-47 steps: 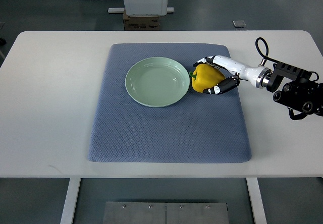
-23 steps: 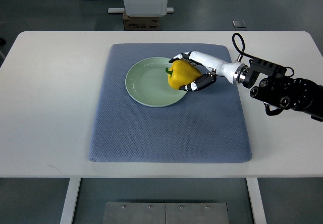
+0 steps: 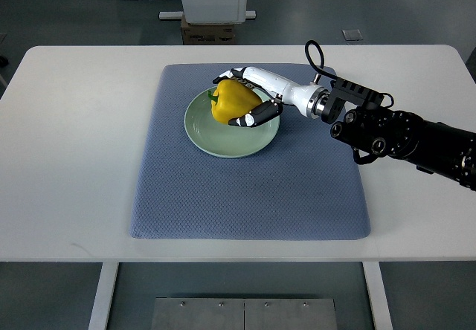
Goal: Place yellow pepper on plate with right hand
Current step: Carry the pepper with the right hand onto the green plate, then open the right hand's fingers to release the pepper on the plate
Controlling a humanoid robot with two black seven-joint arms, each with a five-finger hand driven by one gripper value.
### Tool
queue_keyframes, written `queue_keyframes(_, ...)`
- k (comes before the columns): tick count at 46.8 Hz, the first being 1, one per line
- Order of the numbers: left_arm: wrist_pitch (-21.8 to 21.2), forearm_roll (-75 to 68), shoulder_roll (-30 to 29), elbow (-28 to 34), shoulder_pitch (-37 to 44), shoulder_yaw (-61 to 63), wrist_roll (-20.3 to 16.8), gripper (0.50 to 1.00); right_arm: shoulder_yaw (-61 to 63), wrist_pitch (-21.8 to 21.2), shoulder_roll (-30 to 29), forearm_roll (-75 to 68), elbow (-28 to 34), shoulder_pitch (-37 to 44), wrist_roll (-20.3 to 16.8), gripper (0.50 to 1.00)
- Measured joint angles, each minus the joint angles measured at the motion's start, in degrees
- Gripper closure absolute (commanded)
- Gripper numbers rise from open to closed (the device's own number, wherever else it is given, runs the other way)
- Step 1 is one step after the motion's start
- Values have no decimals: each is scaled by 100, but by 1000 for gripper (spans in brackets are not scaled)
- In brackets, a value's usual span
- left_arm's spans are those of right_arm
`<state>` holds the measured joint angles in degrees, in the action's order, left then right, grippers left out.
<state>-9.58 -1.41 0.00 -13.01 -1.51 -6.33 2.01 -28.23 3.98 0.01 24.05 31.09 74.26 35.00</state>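
Bright even overhead light, soft shadows, sharp focus.

The pepper (image 3: 233, 100) has a smooth, waxy yellow skin with a slight shine, and the fingers (image 3: 251, 117) curled round it look like glossy white hard plastic with black joints. Under them the plate (image 3: 223, 140) is smooth pale green with a soft glaze-like sheen, and it lies on a blue-grey mat (image 3: 245, 189) of matt cloth with a fine quilted, dimpled weave. Around the mat the desk (image 3: 74, 144) is a smooth, matt white top, and behind the fingers the arm (image 3: 401, 133) is cased in matt black.
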Motion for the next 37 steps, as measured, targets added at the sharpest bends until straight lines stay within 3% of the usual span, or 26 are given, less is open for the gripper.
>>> queue_keyframes(17,0,0,0,0,1,0,1,500,-216,-3,-1,-112,-475,-247,0,1000)
queue_keyframes(35,0,0,0,0,1,0,1,500,-209,-3,-1,-112,-510,-367,0,1000)
queue_keyframes(37,0,0,0,0,1,0,1,500,-208,-7,-1,-112,-509,-369,0,967)
